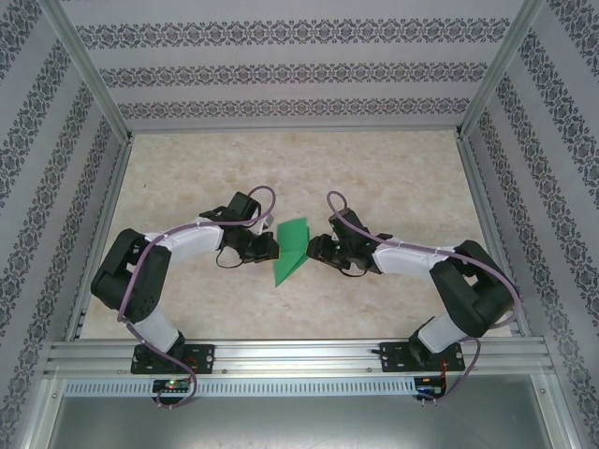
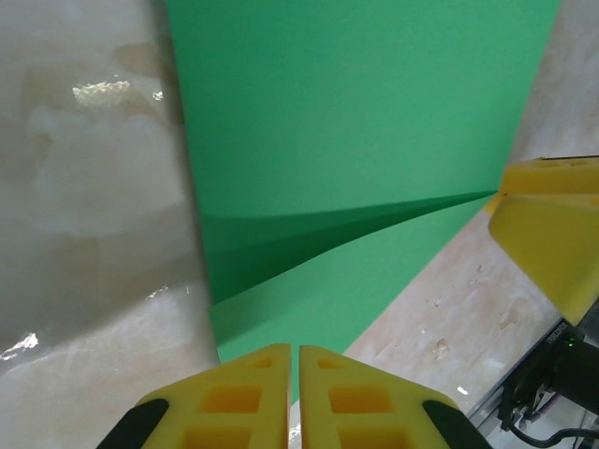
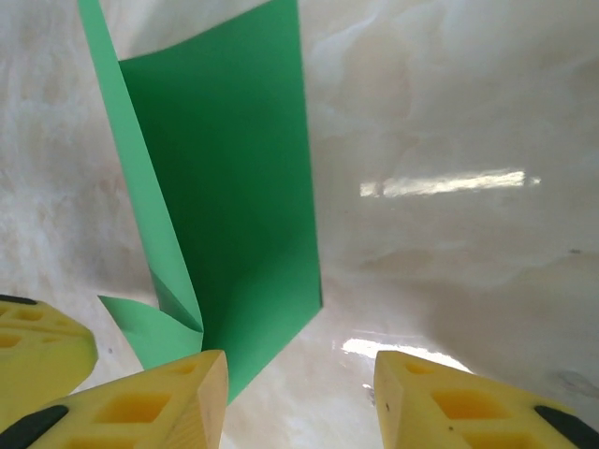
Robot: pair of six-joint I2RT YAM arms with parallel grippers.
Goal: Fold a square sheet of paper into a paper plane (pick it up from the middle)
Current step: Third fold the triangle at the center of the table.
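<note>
- The left gripper (image 2: pixel 293 363) has its jaws pressed together with only a thin slit between them, and the near edge of the square sheet of paper (image 1: pixel 289 251) lies below the fingertips, not pinched.
- The sheet lies on the table (image 1: pixel 393 178) between the two grippers. It is partly folded, with one flap raised and not flat. Nothing presses this flap, so it may spring back and the crease may become crooked.
- The right gripper (image 3: pixel 301 365) has its jaws apart and holds nothing; one finger is just beside a corner of the sheet. If it closes or moves carelessly, it can push or crumple that corner.
- Materials: the fingers are yellow wedge-shaped blocks with hollow square cells. The paper is thin, bright green, matte and plain. The table is glossy with a pale marble pattern and reflects the light, so it is probably slippery.
</note>
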